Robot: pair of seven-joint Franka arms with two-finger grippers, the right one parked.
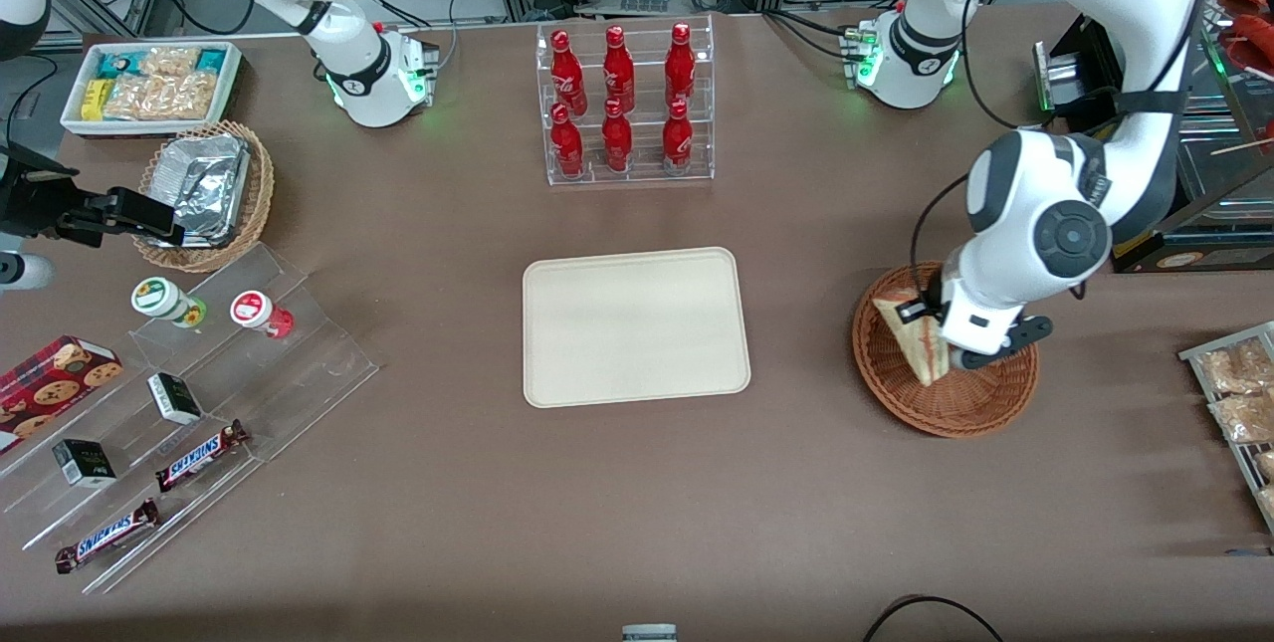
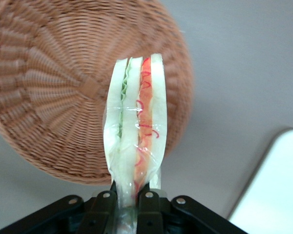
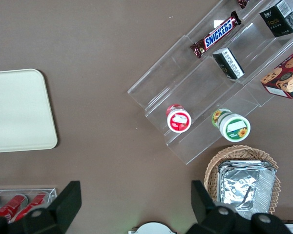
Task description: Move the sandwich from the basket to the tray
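The sandwich (image 1: 914, 335) (image 2: 135, 126) is a wrapped wedge of white bread with green and red filling, pinched at its narrow end by my gripper (image 1: 941, 348) (image 2: 128, 204), which is shut on it. It hangs lifted above the round reddish-brown basket (image 1: 980, 401) (image 2: 53, 97), over the part of the basket nearest the tray. The basket holds nothing else that I can see. The cream tray (image 1: 635, 324) (image 2: 271, 190) lies bare at the table's middle, toward the parked arm from the basket.
A clear rack of red bottles (image 1: 624, 103) stands farther from the front camera than the tray. Bagged snacks on a rack (image 1: 1239, 393) sit at the working arm's table end. A tan basket with foil container (image 1: 204, 186) and acrylic steps with snacks (image 1: 169, 403) lie toward the parked arm's end.
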